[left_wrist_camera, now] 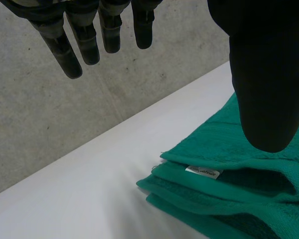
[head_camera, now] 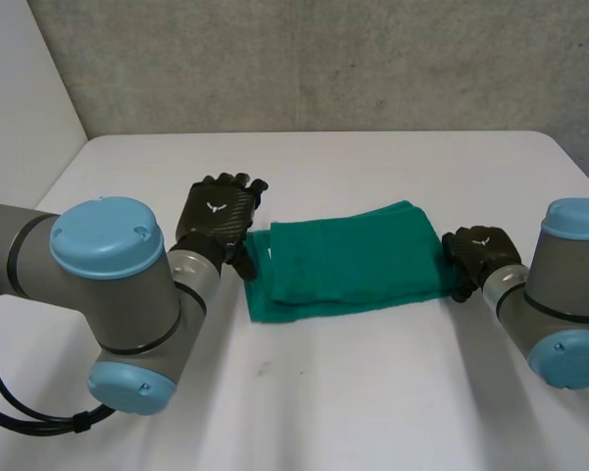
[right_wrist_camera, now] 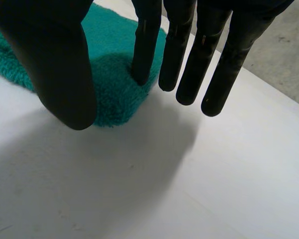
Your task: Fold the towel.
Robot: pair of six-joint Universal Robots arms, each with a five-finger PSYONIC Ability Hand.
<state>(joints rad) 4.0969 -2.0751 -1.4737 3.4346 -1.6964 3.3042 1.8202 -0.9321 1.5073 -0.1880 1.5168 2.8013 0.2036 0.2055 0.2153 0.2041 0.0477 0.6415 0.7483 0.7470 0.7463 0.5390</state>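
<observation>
Seemingly the main folding is done: the towel (head_camera: 348,260) lies in the middle of the white desk (head_camera: 373,392) as a long, layered rectangle, with one hand at each short end. The left hand (head_camera: 216,218) hovers just beside the towel's left end, its fingers (left_wrist_camera: 60,47) straight and its thumb (left_wrist_camera: 266,74) set wide apart from them, holding nothing. Its own wrist view shows it clear above the cloth, which I read as a hand standing free of the towel, not one reaching in to pinch. The right hand (head_camera: 481,253) sits at the opposite end, likewise with straight fingers and nothing clasped. One fingertip (right_wrist_camera: 141,74) rests on or right at the towel's rounded corner (how firmly, I cannot tell), perhaps to smooth or steady that end, while the other fingers hang past the edge over bare desk.

The towel is deep green terry, thick and soft-looking. At its left end the stacked layers show plainly, folded edges lying one over another with a small white label (left_wrist_camera: 203,172) peeping out between them. The upper layer sits a little back from the lower one along the near edge and the left end, so the edges are not quite matched; by my judgement a tidy-up or one more fold across the length could follow
</observation>
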